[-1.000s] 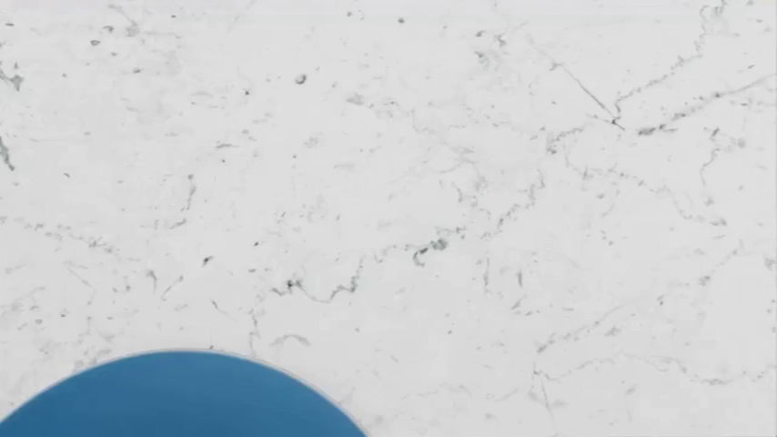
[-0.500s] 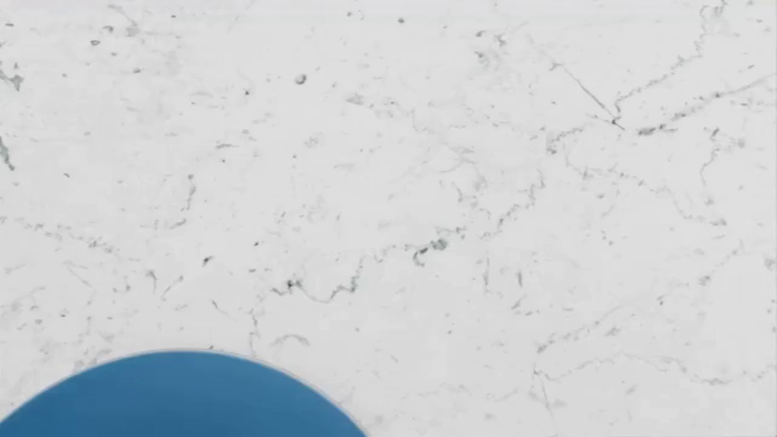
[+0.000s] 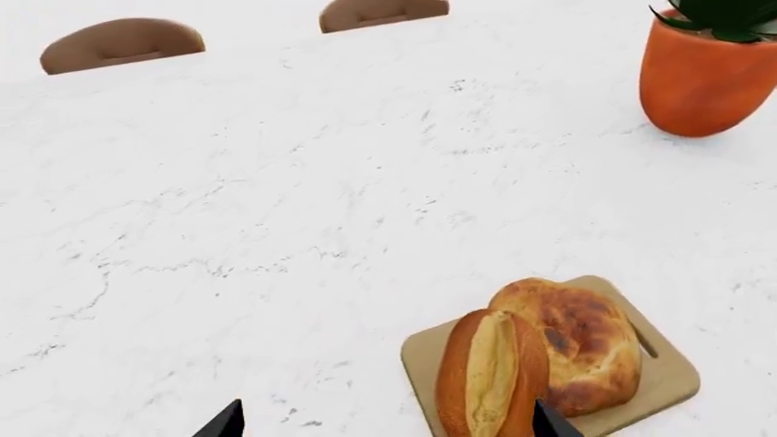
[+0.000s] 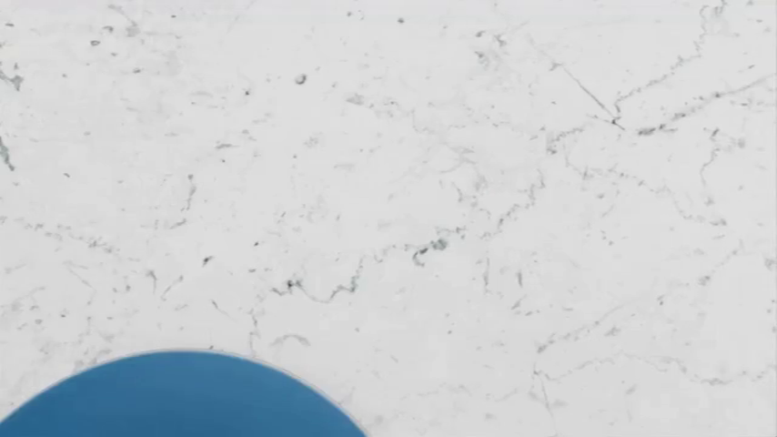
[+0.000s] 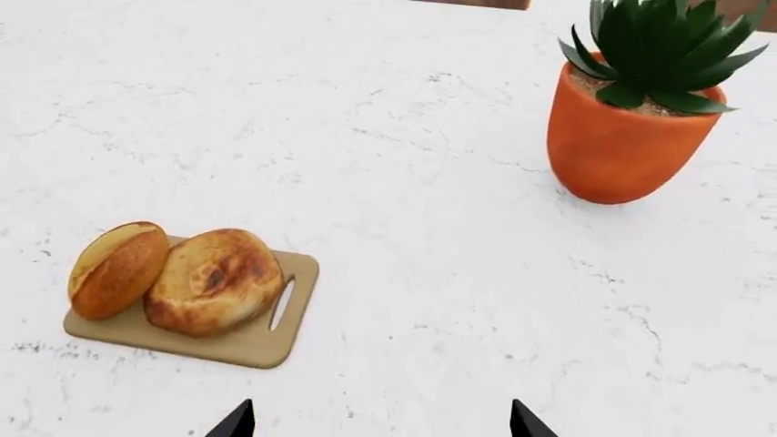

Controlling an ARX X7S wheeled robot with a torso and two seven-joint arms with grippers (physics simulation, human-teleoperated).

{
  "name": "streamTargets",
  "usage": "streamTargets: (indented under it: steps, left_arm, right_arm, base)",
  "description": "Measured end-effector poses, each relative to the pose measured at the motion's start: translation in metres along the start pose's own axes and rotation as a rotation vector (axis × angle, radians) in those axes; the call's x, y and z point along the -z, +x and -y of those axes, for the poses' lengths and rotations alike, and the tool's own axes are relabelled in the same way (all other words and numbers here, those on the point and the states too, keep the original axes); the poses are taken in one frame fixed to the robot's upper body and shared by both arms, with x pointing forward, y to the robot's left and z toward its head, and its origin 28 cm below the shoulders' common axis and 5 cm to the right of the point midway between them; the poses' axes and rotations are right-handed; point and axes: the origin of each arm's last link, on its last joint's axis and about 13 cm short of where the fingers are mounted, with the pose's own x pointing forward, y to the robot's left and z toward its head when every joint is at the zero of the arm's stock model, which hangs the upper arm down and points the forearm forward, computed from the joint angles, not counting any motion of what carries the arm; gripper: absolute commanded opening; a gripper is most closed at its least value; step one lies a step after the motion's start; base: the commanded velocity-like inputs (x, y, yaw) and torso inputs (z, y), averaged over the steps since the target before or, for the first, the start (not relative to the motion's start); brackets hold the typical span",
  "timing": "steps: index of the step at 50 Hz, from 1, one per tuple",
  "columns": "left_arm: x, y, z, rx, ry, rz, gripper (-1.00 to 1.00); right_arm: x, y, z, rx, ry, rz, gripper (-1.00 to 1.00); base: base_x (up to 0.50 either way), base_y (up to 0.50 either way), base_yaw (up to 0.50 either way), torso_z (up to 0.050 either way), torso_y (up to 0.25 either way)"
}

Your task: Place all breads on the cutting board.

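A white marble tabletop (image 5: 401, 228) veined in grey carries a pale tan wooden cutting board (image 5: 249, 344), a golden-brown round bread (image 5: 214, 280) with dark scorched spots, an orange-brown oval loaf (image 5: 118, 269), and a glossy orange pot (image 5: 620, 146) of green spiky leaves.

White marble tabletop (image 5: 401, 228), grey-veined. Directly on it: light-wood cutting board (image 5: 261, 341) carrying two breads, orange plant pot (image 5: 625, 146) well apart, blue round thing (image 4: 182, 401) at near-left edge.
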Motion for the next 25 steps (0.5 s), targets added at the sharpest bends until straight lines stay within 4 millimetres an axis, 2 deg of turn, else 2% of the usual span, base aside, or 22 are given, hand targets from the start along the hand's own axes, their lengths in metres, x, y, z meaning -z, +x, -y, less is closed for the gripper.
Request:
streamTargets:
  steps: [18, 25]
  left_arm:
    - [0.022, -0.018, -0.002, -0.025, 0.001, -0.010, 1.00]
    - [0.028, -0.019, -0.002, -0.023, -0.007, -0.020, 1.00]
  right_arm:
    - [0.019, -0.018, 0.000, 0.014, 0.021, 0.007, 1.00]
    - [0.025, -0.019, 0.000, 0.018, 0.031, 0.001, 1.00]
  base:
    - [0.49, 0.00, -0.06, 0.000, -0.025]
    - [0.35, 0.00, -0.04, -0.006, 0.140]
